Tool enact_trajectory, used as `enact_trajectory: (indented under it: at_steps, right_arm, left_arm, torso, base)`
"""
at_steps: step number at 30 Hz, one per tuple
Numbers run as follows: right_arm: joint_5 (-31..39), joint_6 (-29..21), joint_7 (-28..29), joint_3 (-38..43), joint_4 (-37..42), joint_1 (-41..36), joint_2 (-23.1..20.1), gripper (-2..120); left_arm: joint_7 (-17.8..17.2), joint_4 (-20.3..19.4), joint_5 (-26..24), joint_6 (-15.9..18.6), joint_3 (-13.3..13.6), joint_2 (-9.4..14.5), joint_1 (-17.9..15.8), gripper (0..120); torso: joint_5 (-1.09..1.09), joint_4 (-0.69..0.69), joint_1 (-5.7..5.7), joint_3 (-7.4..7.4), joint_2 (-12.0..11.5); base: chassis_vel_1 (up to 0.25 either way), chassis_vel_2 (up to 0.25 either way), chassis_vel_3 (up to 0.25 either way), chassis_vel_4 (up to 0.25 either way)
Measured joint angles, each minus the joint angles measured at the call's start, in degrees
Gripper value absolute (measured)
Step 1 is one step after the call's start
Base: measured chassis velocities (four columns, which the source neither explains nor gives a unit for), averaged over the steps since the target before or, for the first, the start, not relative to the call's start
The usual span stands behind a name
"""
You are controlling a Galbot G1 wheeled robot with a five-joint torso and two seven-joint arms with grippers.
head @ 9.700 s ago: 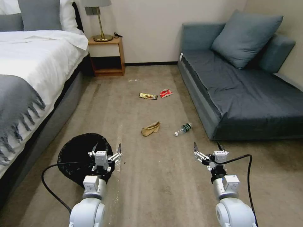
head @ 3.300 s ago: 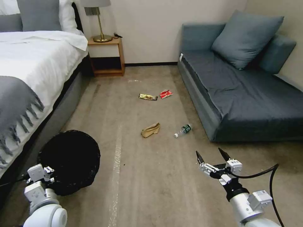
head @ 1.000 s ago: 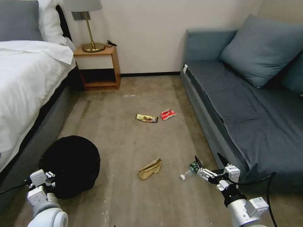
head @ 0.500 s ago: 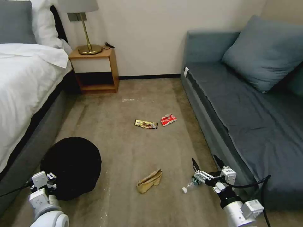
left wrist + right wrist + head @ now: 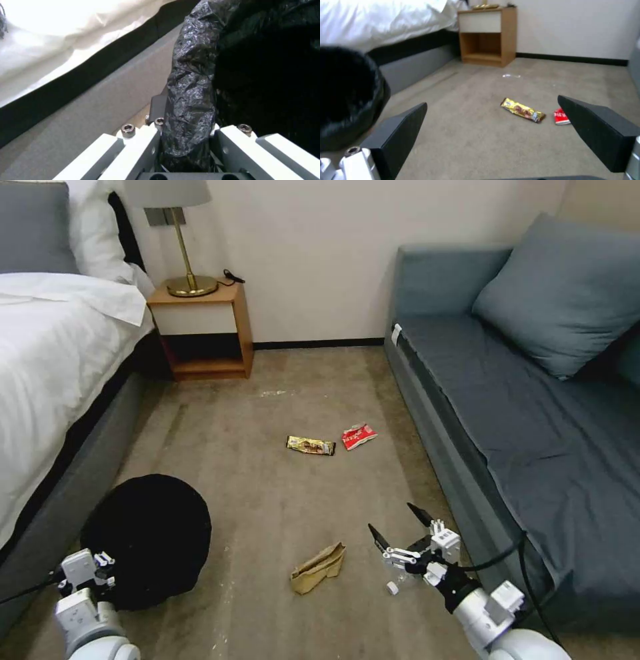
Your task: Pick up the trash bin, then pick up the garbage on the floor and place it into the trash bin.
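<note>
The right end effector (image 5: 399, 521) hangs low over the carpet with its two dark fingers spread wide and nothing between them. The small clear bottle (image 5: 395, 585) lies on the floor just under and slightly behind the fingertips, mostly hidden by the wrist, only its white cap end showing — so its long axis is hard to read. The crumpled paper bag (image 5: 318, 568) sits just to the left of it; the gold wrapper (image 5: 310, 445) and red-white wrapper (image 5: 358, 436) lie well farther up the floor. The right forearm reaches forward and leftward, wrist nearly level. The left end effector (image 5: 186, 140) is clamped on the trash bin (image 5: 143, 540)'s black-bagged rim — beside the bed (image 5: 47, 373).
</note>
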Motion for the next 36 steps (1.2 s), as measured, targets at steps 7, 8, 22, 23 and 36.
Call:
enact_trajectory:
  at_steps: [7,8,22,23,36]
  right_arm:
    - [-3.65,-0.58,-3.64,-4.45,-6.25,8.32,-4.71,100]
    - [-4.13,-0.66,-4.5,-5.36,-7.5,9.61,-5.32,100]
    - [-15.63,-0.42,-21.98,-20.28,-32.12,33.88,-2.53,100]
    - [-18.84,0.54,-23.75,-21.28,-36.12,36.02,-0.64,100]
    - [-42.07,9.45,-26.52,-20.67,-58.21,44.11,13.45,100]
  left_arm:
    - [0.0,0.23,0.84,0.34,0.29,-0.65,-0.47,4]
    - [0.0,0.35,1.07,0.34,0.32,-0.78,-0.48,4]
    - [-0.27,2.33,2.33,-0.07,-0.04,-1.94,-0.62,4]
    - [-0.3,2.48,2.32,-0.07,-0.1,-1.92,-0.7,4]
    - [-0.34,2.83,2.33,-0.74,-0.38,-2.28,0.04,4]
  torso:
    - [0.0,0.01,0.0,0.0,0.0]
    - [0.0,-0.01,0.0,0.0,0.0]
    - [0.0,0.0,0.01,0.0,0.0]
    - [-0.02,-0.01,0.0,0.01,0.0]
    - [-0.01,0.01,0.0,0.0,0.0]
  base:
    - [0.0,0.0,0.0,0.0]
    - [0.0,0.0,0.0,0.0]
    - [0.0,0.0,0.0,0.0]
    - [0.0,0.0,0.0,0.0]
    - [0.0,0.0,0.0,0.0]
